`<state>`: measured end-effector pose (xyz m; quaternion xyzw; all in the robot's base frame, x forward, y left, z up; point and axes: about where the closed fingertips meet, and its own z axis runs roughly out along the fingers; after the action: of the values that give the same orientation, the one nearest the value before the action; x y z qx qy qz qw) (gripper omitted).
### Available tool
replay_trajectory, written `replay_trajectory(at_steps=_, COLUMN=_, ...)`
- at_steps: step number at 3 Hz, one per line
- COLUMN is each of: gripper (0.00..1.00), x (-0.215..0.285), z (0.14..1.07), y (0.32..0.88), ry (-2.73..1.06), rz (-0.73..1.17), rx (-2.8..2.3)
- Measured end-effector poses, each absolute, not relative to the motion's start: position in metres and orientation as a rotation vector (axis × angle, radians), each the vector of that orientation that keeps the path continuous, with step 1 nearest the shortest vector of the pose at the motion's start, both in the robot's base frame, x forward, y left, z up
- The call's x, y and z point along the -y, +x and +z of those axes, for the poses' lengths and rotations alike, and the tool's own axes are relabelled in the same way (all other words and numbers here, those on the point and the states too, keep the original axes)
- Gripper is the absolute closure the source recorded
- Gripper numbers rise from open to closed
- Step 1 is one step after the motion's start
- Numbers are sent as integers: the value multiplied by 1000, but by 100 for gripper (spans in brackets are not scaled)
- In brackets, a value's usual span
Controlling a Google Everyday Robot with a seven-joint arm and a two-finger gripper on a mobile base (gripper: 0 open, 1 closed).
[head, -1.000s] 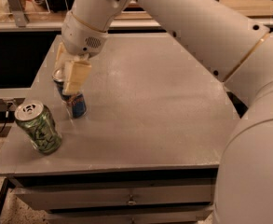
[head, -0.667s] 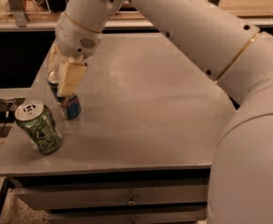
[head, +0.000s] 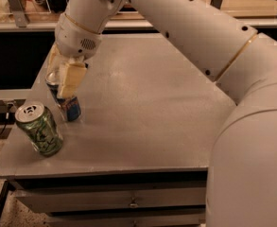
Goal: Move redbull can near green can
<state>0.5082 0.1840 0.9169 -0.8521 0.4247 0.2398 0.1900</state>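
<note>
Two cans are at the tabletop's 8 o'clock corner. Gripper is there too, fingers opening around the redbull can, at its upper half. That can stands upright. Green can is near it at 7 o'clock, not touching, also upright. White arm reaches in from 3 o'clock.
</note>
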Motion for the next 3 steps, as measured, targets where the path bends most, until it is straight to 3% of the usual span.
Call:
replay_trajectory(at_steps=2, gripper=41, x=-186, z=917, y=508, ry=-2392, rz=674, rx=-1192)
replay_trajectory(at_steps=3, gripper=10, x=-189, z=916, y=509, ry=-2389, rz=674, rx=-1188)
